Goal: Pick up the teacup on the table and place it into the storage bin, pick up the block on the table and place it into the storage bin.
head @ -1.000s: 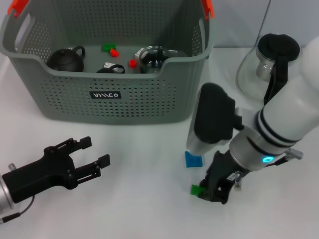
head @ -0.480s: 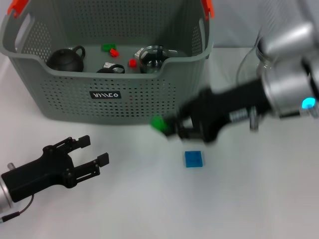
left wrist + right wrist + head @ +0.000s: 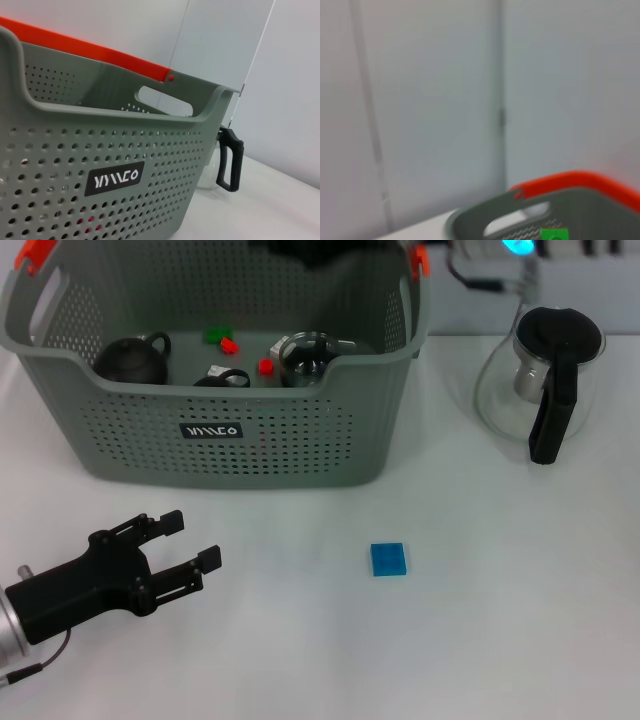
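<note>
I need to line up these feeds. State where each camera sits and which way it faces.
Head view: high, looking down at the table; left gripper shows, parked near the front.
Left wrist view: low, facing the storage bin wall and glass pitcher; no body.
Right wrist view: raised, facing the wall above the bin rim; green block. All three share the bin.

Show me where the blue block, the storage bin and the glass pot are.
blue block [image 3: 388,559], head view, middle of its top face.
storage bin [image 3: 262,455], head view, front wall beside the label.
glass pot [image 3: 552,410], head view, black handle.
</note>
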{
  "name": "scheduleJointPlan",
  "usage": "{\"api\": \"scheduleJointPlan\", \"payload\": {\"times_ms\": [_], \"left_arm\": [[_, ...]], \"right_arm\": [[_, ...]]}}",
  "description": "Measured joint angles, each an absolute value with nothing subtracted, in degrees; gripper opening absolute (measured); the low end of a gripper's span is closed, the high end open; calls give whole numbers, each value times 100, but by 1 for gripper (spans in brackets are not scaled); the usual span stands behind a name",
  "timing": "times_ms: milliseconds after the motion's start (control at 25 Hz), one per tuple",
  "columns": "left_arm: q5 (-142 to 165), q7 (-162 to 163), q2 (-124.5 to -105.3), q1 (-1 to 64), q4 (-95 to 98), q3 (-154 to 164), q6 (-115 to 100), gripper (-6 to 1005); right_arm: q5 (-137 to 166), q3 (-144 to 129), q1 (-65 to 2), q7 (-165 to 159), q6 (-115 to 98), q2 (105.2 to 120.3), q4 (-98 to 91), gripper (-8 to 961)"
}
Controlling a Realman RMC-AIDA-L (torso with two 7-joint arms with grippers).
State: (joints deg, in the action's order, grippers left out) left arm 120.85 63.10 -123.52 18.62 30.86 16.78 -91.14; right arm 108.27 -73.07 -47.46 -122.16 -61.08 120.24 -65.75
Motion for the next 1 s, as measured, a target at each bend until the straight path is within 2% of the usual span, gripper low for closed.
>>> {"api": "scheduleJointPlan", "payload": {"times_ms": [400,520,720,920,1000], "left_arm": [[12085,6328,-12365,1910,3076,1679,-9115,794],[12085,6332,-12366,1915,3076,1679,-9115,794],[12085,6324,-12366,1916,3075,1679,-9115,795],[12085,6317,-12366,1912,3076,1678,-9124,795],[12079,6313,-12366,1900,3076,1674,-9143,795]], "right_arm": [[12324,-7315,-6807,-13105,-4349,12017,-3950,278],[12459,-7350,-7129,-13057,-4185,12037,-3494,284],[12462,-7514,-7154,-12989,-4301,12037,-3572,295],[12436,-7532,-6770,-12989,-4538,12033,-4235,305],[12380,-7532,-6496,-12989,-4710,12039,-4674,393]]}}
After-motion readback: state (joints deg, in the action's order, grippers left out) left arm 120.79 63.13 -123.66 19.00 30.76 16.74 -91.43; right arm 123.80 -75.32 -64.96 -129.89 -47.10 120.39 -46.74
